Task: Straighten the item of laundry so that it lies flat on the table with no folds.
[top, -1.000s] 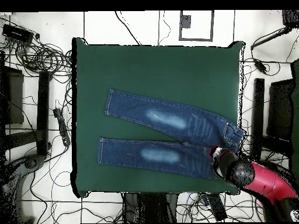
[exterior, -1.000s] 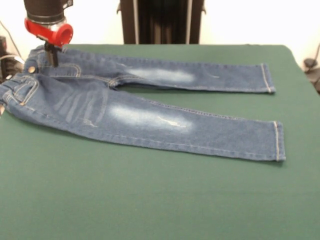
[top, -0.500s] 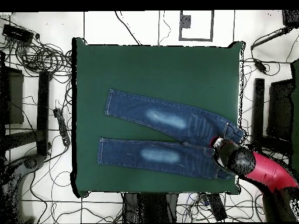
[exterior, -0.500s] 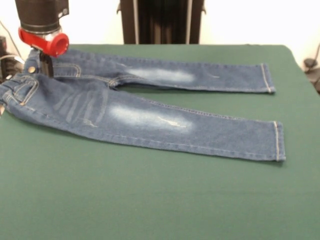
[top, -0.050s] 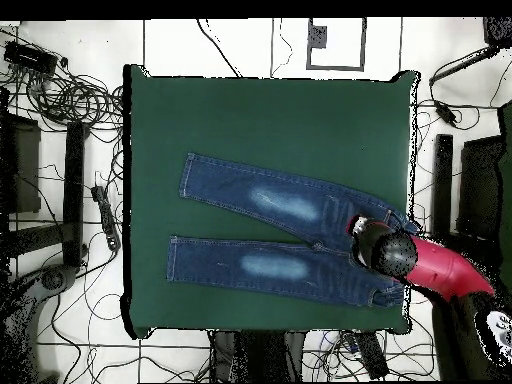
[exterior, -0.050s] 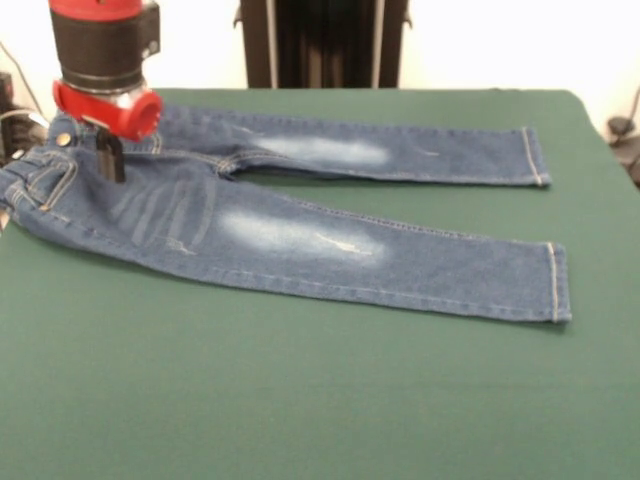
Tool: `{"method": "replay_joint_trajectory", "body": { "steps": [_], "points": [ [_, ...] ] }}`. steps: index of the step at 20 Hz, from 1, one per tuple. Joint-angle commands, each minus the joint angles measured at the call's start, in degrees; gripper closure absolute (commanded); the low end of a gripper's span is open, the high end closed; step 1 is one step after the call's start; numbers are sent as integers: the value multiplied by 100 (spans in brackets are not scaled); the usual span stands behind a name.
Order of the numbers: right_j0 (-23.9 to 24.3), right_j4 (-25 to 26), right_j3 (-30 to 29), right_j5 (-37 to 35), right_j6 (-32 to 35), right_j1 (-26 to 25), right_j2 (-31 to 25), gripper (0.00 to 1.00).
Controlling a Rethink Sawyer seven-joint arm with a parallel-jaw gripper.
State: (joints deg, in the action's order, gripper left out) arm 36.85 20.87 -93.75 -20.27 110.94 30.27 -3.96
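Where waistband bunches (slightly), hand over jeans

- Tangled black cables sprawl over the white tiled floor at about ten o'clock from my table in the overhead view.
- A dark upright stand rises at twelve o'clock in the front view, backed by a white wall.

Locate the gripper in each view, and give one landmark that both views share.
Front view: the gripper is at upper left, over the jeans' waist end.
Overhead view: the gripper is at right of centre, over the same waist end.
Shared landmark: the whitish thigh patches.
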Motion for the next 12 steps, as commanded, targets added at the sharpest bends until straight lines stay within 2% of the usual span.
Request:
{"method": "replay_joint_trajectory", "body": {
  "steps": [1, 12],
  "points": [
    [-318, -270, 339, -166, 524, -713, -392, 100],
    [-430, -314, 570, 56, 686, -1146, -351, 100]
  ]
}}
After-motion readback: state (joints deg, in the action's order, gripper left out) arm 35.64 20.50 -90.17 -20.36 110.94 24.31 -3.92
